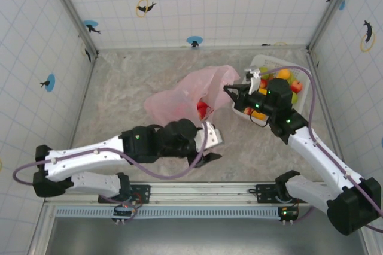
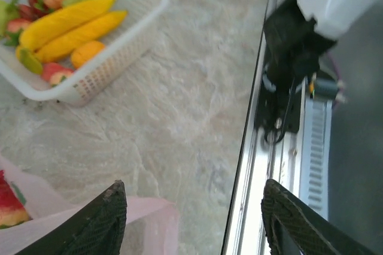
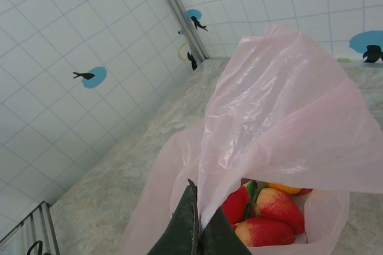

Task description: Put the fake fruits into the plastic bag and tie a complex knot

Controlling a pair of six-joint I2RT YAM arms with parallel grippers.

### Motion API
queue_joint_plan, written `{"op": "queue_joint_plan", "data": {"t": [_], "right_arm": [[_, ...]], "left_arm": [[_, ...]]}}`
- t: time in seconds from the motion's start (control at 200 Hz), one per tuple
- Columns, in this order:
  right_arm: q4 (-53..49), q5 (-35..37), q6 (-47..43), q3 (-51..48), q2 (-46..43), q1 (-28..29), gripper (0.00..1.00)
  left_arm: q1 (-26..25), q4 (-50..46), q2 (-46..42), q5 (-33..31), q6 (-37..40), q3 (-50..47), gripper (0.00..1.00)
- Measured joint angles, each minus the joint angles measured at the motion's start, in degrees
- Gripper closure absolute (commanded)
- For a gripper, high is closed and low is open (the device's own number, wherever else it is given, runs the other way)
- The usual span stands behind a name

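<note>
**Right pincer holds bag open while left stands free**

The right gripper (image 3: 194,225), pressed together on the rim of the one pink plastic bag (image 3: 281,117), holds its mouth up. Just beyond its tips, inside the bag, lie at least three red fake fruits (image 3: 263,219) and one orange one, partly hidden. The left gripper (image 2: 192,207), spread and empty, has film under one finger. Ahead and to its left sits the one basket (image 2: 114,57), with two bananas (image 2: 69,24) lying slantwise to its approach. The right arm is nearer the basket, but the free left likely fetches
</note>
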Motion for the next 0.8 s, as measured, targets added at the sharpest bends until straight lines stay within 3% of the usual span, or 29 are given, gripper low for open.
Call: {"op": "queue_joint_plan", "data": {"t": [0.275,0.535,0.696,0.801], "right_arm": [[0.0,-0.2,0.6,0.0,0.0,-0.9,0.96],[0.0,-0.7,1.0,0.0,0.0,-1.0,0.96],[0.0,-0.9,1.1,0.0,0.0,-1.0,0.96],[0.0,-0.8,1.3,0.0,0.0,-1.0,0.96]], "left_arm": [[-3.8,-4.8,12.4,-11.7,4.5,0.1,0.27],[-5.1,-7.7,21.9,-17.4,7.1,2.9,0.21],[-5.1,-7.6,24.5,-20.7,9.3,5.2,0.07],[-5.1,-7.3,26.4,-22.0,10.0,5.6,0.05]]}}
